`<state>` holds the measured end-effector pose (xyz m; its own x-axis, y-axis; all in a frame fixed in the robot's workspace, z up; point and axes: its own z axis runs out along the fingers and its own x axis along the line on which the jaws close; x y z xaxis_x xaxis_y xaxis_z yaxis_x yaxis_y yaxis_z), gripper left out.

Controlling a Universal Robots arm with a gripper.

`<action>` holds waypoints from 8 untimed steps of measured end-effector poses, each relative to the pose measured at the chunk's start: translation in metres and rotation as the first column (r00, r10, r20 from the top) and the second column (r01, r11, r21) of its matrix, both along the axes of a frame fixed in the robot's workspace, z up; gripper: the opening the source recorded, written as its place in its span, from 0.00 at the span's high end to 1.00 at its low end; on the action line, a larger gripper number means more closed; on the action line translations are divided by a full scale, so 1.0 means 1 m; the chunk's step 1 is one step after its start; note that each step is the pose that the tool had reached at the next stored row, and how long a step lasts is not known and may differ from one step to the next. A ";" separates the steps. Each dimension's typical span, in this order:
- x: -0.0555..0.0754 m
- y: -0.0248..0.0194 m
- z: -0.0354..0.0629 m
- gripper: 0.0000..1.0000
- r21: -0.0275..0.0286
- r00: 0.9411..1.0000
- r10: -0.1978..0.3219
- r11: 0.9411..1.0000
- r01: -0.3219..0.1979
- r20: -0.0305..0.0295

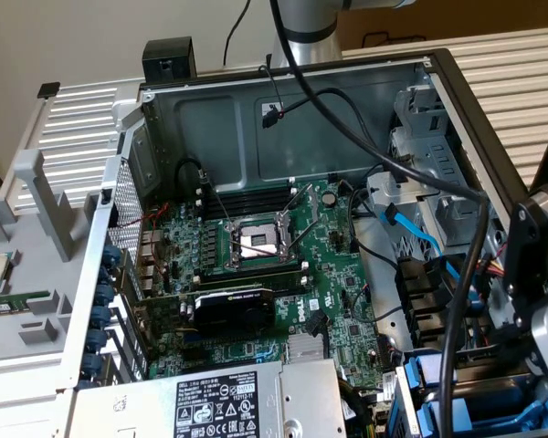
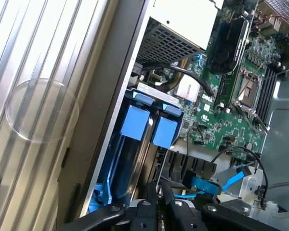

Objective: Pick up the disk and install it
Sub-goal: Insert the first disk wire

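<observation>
An open grey sheet-steel case lies on its side, its floor carrying a green circuit board crowded with small parts, a square metal socket and a flat black card. At the near edge sits a silver box with a black-and-white label. A thick black cable loops over the case to the arm's head at the exterior view's right, above the drive bay in the case's corner. In the wrist view two bright blue plastic frames stand edge-on, side by side, in that bay, each topped by a smooth square tab, with a thin silver metal edge between them. The disk seems to be the frame in line with the jaws, its label turned out of sight; the other frame is just beside it. The black jaws hang just above the frames, drawn close together with only a narrow slit between them, and nothing visibly clamped. A flat blue ribbon cable curls nearby. A pale ribbed panel runs alongside the case.
</observation>
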<state>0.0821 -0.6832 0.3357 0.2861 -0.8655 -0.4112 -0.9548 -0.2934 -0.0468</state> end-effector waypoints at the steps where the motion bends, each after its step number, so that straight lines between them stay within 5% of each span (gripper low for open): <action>1: 0.000 0.0001 0.0006 0.84 -0.002 1.000 -0.001 1.000 0.001 0.000; 8: 0.000 0.0001 0.0058 0.84 -0.029 1.000 -0.008 1.000 0.008 0.000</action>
<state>0.0819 -0.6831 0.3415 0.2788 -0.8795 -0.3857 -0.9573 -0.2866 -0.0383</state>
